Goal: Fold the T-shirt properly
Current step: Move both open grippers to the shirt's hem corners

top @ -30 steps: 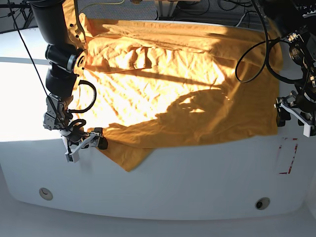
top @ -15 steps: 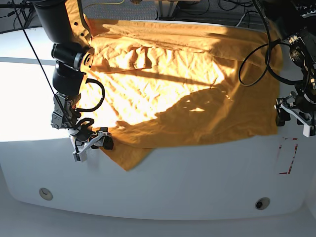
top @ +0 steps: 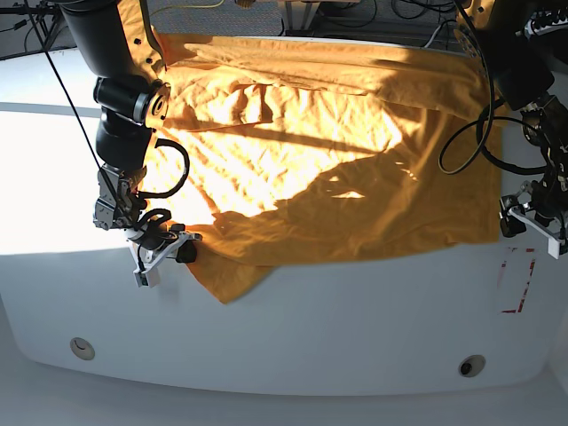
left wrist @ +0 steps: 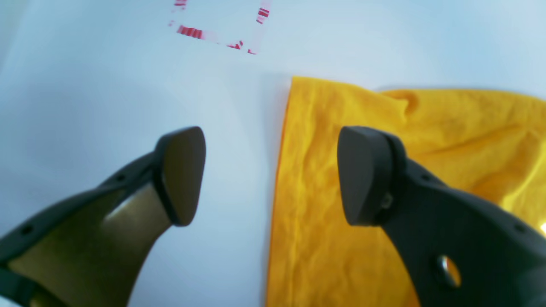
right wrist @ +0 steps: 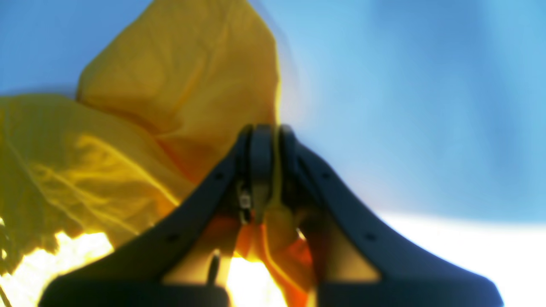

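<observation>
**Caller:** Across the white tabletop (top: 293, 337) the T-shirt (top: 319, 160) lies spread out, orange-yellow and wrinkled, from the far edge to about the middle, with bright sun on its left half and an arm's shadow across the centre.

**Analyst:** And the right hand (top: 169, 251)?

**Caller:** Down at the shirt's near-left corner, in the left part of the base view. Its 2 fingers are pressed together on the cloth; the right wrist view shows a thin fold of T-shirt (right wrist: 170, 111) pinched between the tips of the right hand (right wrist: 268, 140), with more fabric bunched up beyond.

**Analyst:** Left hand (top: 531, 226)?

**Caller:** Over at the right edge of the shirt, near its near-right corner. In the left wrist view the left hand (left wrist: 268, 175) is spread wide, holding nothing. 1 finger is over bare tabletop (left wrist: 106, 85), the other over the T-shirt (left wrist: 324, 238), and the shirt's straight edge runs between them.

**Analyst:** Anything else nearby?

**Caller:** A red-striped rectangle mark (top: 517, 281) on the tabletop, just near of that hand, clear of the cloth. The same mark (left wrist: 222, 25) shows blurred in the left wrist view.
</observation>
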Controlling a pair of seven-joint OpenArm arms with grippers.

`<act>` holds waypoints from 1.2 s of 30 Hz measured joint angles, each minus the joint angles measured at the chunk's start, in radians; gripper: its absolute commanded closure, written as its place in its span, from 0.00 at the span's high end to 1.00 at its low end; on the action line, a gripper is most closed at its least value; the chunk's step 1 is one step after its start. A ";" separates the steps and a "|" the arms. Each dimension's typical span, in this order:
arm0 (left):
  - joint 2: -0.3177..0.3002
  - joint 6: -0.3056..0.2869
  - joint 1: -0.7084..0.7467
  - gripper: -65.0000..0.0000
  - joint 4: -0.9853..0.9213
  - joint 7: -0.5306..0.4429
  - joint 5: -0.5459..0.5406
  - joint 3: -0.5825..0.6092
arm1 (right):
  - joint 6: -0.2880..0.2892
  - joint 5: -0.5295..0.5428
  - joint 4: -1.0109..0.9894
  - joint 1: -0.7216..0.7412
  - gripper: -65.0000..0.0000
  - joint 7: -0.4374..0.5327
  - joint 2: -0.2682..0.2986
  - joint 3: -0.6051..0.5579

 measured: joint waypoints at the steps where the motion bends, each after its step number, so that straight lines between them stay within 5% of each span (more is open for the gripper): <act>1: 0.000 0.001 -0.021 0.69 -0.031 -0.001 0.015 0.000 | 0.000 0.000 0.000 0.000 0.06 0.000 0.000 0.000; 14: -0.002 0.004 -0.188 0.78 -0.465 -0.183 0.160 -0.002 | 0.000 0.001 0.000 -0.003 0.06 0.001 0.003 0.000; 22: -0.001 0.002 -0.217 0.76 -0.542 -0.240 0.149 -0.002 | 0.000 0.014 0.032 -0.024 0.06 -0.002 0.000 0.000; 26: -0.001 0.003 -0.214 0.60 -0.541 -0.250 0.144 0.044 | 0.000 0.005 0.054 -0.031 0.06 -0.022 -0.002 0.000; 33: 0.027 -0.001 -0.215 0.06 -0.541 -0.259 0.137 0.145 | 0.003 -0.003 0.101 -0.042 0.06 -0.054 -0.003 -0.002; 36: 0.035 -0.005 -0.216 0.00 -0.542 -0.258 0.132 0.149 | 0.002 -0.003 0.121 -0.046 0.06 -0.068 -0.001 -0.002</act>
